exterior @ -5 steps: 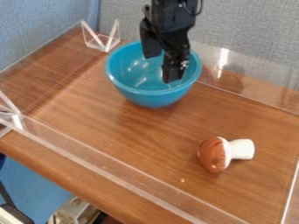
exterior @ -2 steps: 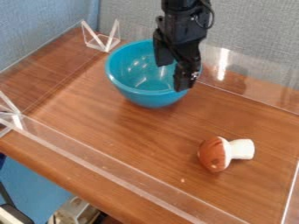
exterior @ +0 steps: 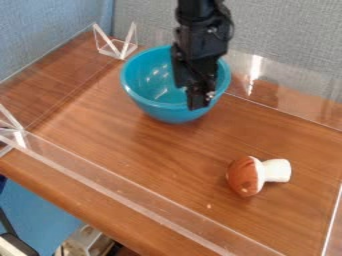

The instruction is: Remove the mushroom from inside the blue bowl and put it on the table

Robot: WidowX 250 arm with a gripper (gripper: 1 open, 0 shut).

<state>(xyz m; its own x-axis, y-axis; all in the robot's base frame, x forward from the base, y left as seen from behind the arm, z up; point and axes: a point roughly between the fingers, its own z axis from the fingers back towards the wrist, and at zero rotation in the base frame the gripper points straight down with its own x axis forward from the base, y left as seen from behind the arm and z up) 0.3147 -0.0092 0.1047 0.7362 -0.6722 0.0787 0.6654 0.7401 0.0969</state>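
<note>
The mushroom (exterior: 254, 174), with a reddish-brown cap and white stem, lies on its side on the table (exterior: 127, 150) at the front right, well away from the blue bowl (exterior: 151, 92). The bowl stands at the back centre, and its visible inside holds nothing. My gripper (exterior: 198, 97) hangs over the right part of the bowl, with its dark fingers pointing down near the rim. The fingers read as one narrow dark mass, so I cannot tell whether a gap remains. Nothing shows between them.
Low clear acrylic walls ring the table, with a corner bracket (exterior: 115, 41) at the back left and a front wall (exterior: 120, 185) along the near edge. Bare wood lies between the bowl and the mushroom.
The gripper shifted slightly to the right over the bowl, then drew its fingers closer together. The mushroom and bowl have not moved.
</note>
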